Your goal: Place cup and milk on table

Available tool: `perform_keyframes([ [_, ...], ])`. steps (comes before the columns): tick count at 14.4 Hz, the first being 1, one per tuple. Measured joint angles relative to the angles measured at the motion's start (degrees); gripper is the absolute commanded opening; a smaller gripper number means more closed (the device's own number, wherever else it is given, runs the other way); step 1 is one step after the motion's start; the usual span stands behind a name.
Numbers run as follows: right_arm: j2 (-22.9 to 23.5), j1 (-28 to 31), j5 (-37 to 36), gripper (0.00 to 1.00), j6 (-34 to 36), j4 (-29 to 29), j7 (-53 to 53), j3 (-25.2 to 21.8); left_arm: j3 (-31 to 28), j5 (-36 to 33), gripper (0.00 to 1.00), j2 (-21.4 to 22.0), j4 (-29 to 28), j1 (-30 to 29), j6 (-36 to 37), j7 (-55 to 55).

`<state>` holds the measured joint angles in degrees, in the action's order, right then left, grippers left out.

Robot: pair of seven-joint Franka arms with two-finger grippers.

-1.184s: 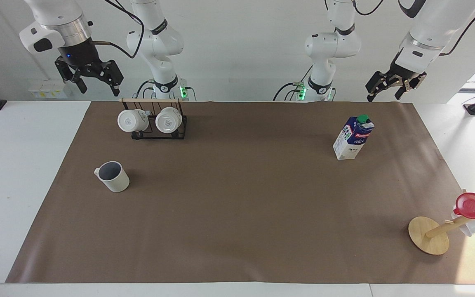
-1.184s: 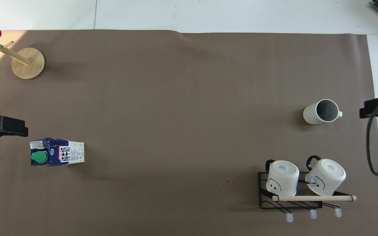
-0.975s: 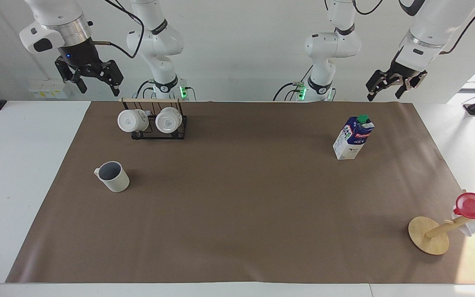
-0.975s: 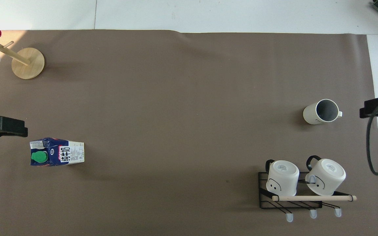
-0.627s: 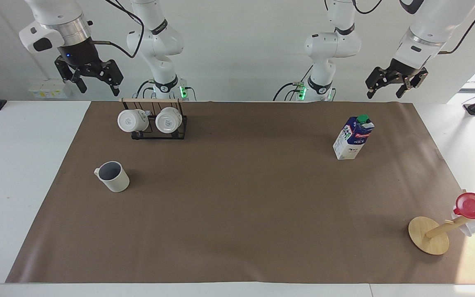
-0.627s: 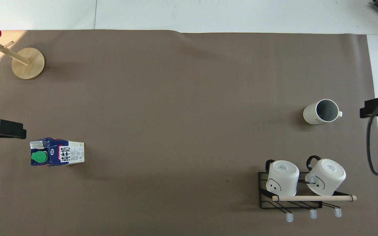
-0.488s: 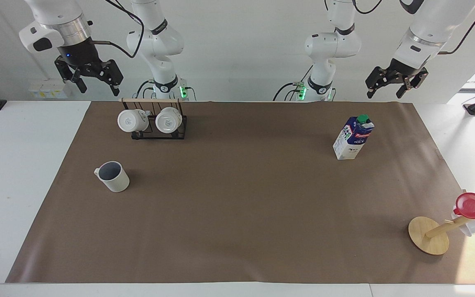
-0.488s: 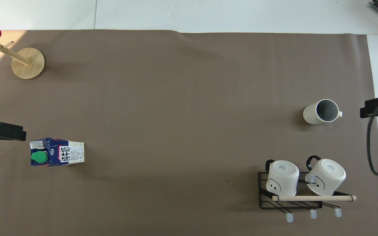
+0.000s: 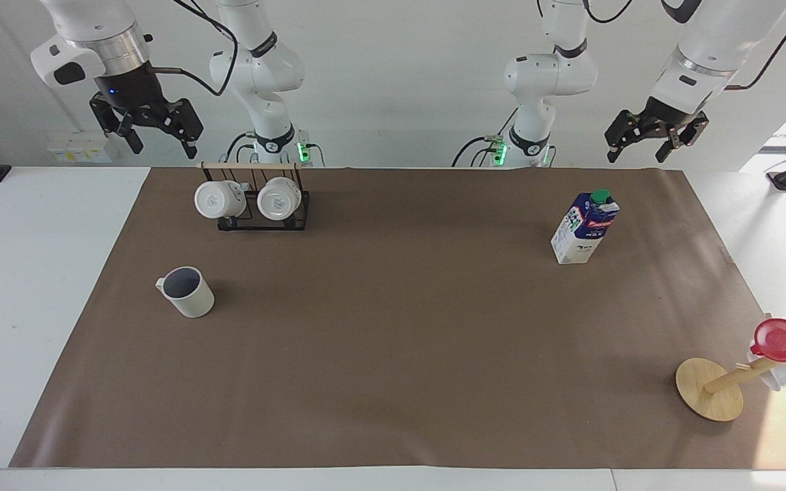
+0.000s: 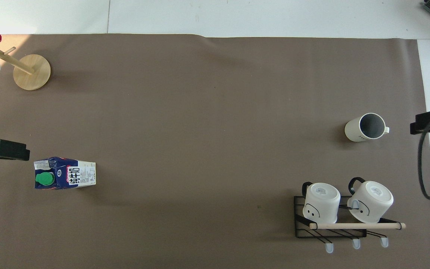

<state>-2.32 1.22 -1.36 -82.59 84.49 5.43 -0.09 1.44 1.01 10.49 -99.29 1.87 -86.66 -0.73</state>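
The cup [image 9: 188, 292] stands upright on the brown paper of the table [image 9: 393, 354], toward the right arm's end; it also shows in the overhead view [image 10: 364, 127]. The milk [image 9: 585, 227] stands upright on the paper toward the left arm's end, and shows in the overhead view [image 10: 65, 173]. My right gripper [image 9: 161, 144] hangs open and empty high over the table's edge by the robots, well apart from the cup. My left gripper [image 9: 635, 155] hangs open and empty high over that same edge, above and apart from the milk.
A black wire rack [image 9: 256, 217] with two white mugs stands nearer to the robots than the cup. An upright wooden stand [image 9: 709, 390] with a red cup [image 9: 778, 339] sits at the left arm's end, farther from the robots than the milk.
My left gripper has not moved. My right gripper has not moved. The cup and the milk have not moved.
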Motion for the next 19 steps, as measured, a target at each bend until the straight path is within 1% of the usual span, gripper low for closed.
perform_keyframes([
  [11, 0.20, -0.08, 0.00, 1.00, -4.19, 0.01, 0.00, 0.07, -0.01, 0.00, 1.00, 0.00, 0.00, 0.00, 0.00, 0.04],
  [19, 0.63, 0.24, 0.00, 1.00, -4.56, 0.02, 0.00, 0.01, -0.02, 0.00, 1.00, 0.00, 0.00, 0.00, 0.03, 0.15],
])
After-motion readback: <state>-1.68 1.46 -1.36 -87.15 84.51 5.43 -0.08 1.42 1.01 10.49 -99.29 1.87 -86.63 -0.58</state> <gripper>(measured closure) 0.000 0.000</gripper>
